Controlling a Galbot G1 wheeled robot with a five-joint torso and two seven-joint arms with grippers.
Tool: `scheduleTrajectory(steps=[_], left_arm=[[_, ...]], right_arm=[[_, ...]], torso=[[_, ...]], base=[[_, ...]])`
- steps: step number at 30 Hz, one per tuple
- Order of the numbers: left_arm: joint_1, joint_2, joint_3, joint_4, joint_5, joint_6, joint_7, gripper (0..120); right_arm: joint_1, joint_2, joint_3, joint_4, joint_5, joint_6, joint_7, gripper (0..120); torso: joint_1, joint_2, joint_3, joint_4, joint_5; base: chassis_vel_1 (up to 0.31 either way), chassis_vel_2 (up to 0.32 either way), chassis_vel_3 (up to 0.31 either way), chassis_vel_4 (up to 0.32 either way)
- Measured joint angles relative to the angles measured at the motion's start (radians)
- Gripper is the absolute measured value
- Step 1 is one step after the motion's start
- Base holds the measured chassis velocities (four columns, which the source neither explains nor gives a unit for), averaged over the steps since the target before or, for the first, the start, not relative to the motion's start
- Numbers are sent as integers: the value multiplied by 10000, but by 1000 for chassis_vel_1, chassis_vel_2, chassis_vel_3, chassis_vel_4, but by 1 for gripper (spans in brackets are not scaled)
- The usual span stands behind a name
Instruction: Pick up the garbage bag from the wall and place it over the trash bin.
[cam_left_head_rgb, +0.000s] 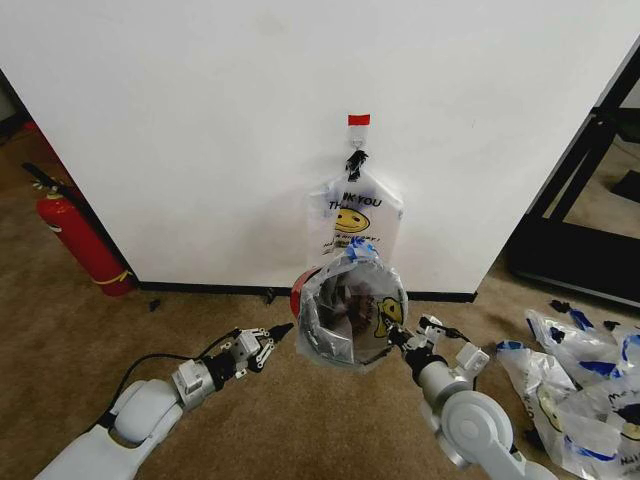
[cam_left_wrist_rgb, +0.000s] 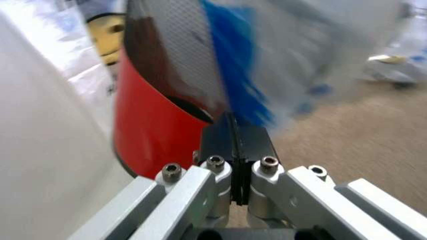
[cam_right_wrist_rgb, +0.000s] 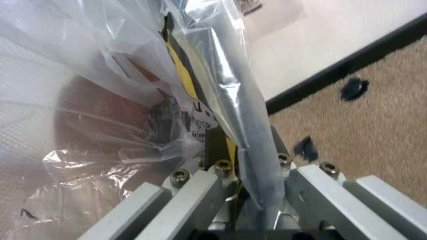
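Note:
The garbage bag (cam_left_head_rgb: 352, 272) is draped over the trash bin (cam_left_head_rgb: 300, 287), which stands on the carpet against the wall; its blue patch sits on top and a yellow smiley faces right. Through the film I see the bin's dark walls, and its red outer side shows at the left. My right gripper (cam_left_head_rgb: 393, 335) is at the bin's right rim, shut on a fold of the bag (cam_right_wrist_rgb: 220, 85). My left gripper (cam_left_head_rgb: 283, 331) is shut at the bin's left side, its tips (cam_left_wrist_rgb: 233, 135) right at the bag's blue edge (cam_left_wrist_rgb: 233, 60). No film is pinched there.
A similar "THANK YOU" bag (cam_left_head_rgb: 352, 215) hangs on the wall below a red patch (cam_left_head_rgb: 358, 120) above the bin. A red fire extinguisher (cam_left_head_rgb: 80, 245) leans at the left. Several more bags (cam_left_head_rgb: 570, 370) lie on the carpet at right, near a black frame (cam_left_head_rgb: 580, 200).

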Motion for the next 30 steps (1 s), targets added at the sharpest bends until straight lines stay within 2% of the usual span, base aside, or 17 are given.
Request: scheduleTrajectory(steps=[1,3,5,7,11,14,15,19,21,26,30], left_arm=[[0,0,0,0,0,0,0,0],[116,36,-207,76,15,-297,659,4],[162,40,-280,118,-151,-432,991,11],[179,32,-286,128,-871,-502,1254,23],[128,7,-242,110,-1618,-384,1426,32],[93,4,-203,19,-2443,29,1513,48],[93,4,-203,19,-2443,29,1513,48],[103,26,-142,-200,-3346,640,1719,66],[97,27,-95,-253,-3515,803,1722,69],[16,-36,102,-482,-4022,1561,1454,90],[-8,-63,193,-579,-4346,1973,1103,86]], right_arm=[[0,0,0,0,0,0,0,0],[30,-11,74,0,23,39,-14,0],[42,-21,106,0,36,58,-28,0],[46,-35,106,0,27,69,-69,0],[58,-35,88,-13,-15,85,-119,0],[54,-43,85,-38,-79,116,-198,0],[54,-43,85,-38,-79,116,-198,0],[49,-61,101,-131,-137,191,-289,0],[49,-61,104,-140,-141,204,-309,0],[49,-55,104,-150,-176,257,-383,0],[40,-55,109,-157,-186,292,-436,0]], torso=[[0,0,0,0,0],[0,0,0,1,-1],[0,0,0,1,-1],[0,0,0,0,-1],[0,0,0,0,-1],[0,0,0,0,-1],[0,0,0,0,-1],[0,0,0,0,0],[0,0,0,0,-1],[0,0,0,0,0],[0,0,0,0,0]], base=[[0,0,0,0],[0,0,0,0],[0,0,0,0],[0,0,0,0],[0,0,0,0],[0,0,0,0],[0,0,0,0],[0,0,0,0],[0,0,0,0],[0,0,0,0],[0,0,0,0]])
